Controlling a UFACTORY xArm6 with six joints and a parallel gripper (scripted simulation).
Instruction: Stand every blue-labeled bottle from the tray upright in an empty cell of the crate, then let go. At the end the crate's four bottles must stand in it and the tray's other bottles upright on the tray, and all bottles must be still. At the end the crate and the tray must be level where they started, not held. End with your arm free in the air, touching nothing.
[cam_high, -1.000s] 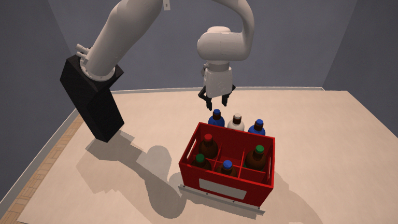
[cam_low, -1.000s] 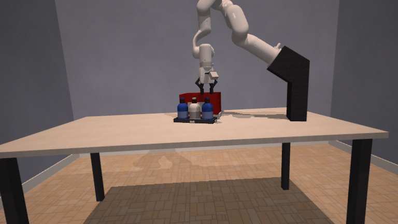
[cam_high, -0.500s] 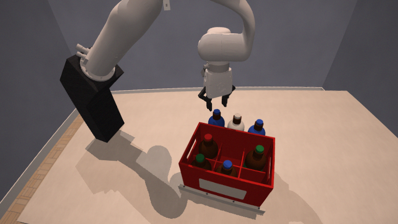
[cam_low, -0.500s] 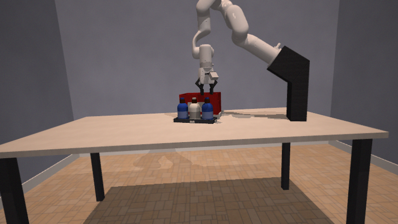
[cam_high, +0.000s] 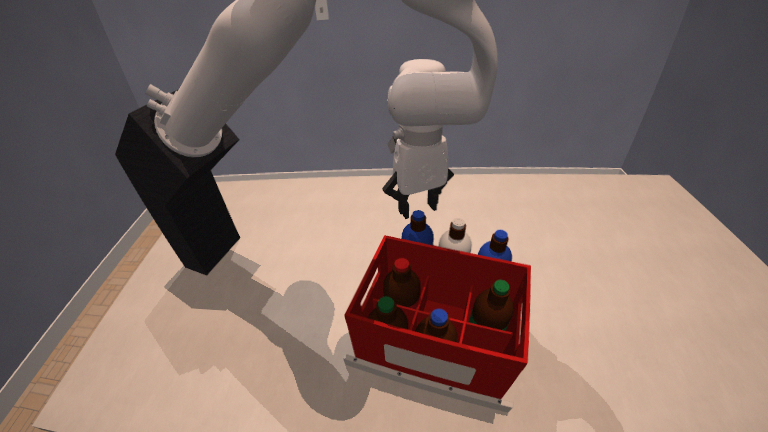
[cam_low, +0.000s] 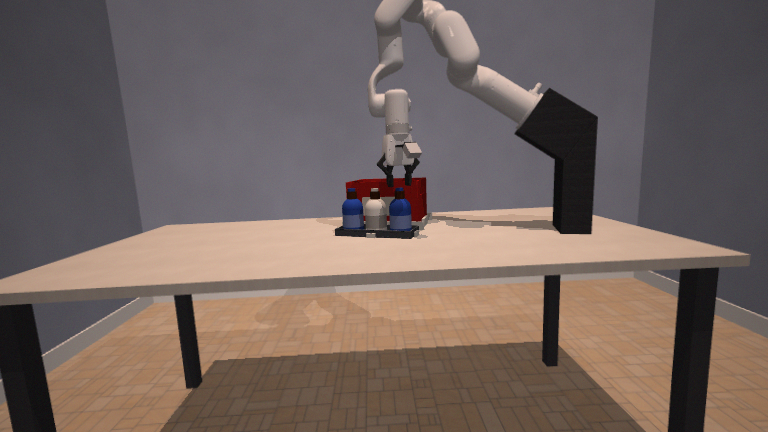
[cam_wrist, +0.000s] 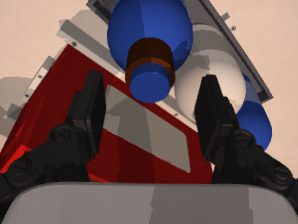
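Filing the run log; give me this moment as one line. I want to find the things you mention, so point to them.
gripper (cam_high: 419, 211) (cam_low: 399, 184) (cam_wrist: 151, 90): open, empty | blue-labeled bottles: both on tray (cam_low: 375, 234) (cam_wrist: 267, 95) | crate (cam_high: 435, 370) (cam_low: 418, 198) (cam_wrist: 50, 95): two empty cells

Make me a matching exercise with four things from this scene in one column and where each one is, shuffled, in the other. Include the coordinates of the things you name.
Things:
1. White bottle (cam_high: 455, 245) (cam_low: 375, 213)
2. Red-capped bottle (cam_high: 402, 287)
3. Gripper (cam_high: 419, 208) (cam_low: 399, 181) (cam_wrist: 151, 90)
4. Blue-capped brown bottle (cam_high: 439, 326)

Places:
A. Above the tray (cam_low: 375, 234) (cam_wrist: 256, 75), open, holding nothing
B. In the crate (cam_high: 437, 370) (cam_low: 418, 206) (cam_wrist: 45, 110), between a green-capped bottle (cam_high: 387, 315) and an unfilled cell
C. On the tray, between two blue bottles
D. In a corner cell of the crate

Pairs: 1-C, 2-D, 3-A, 4-B
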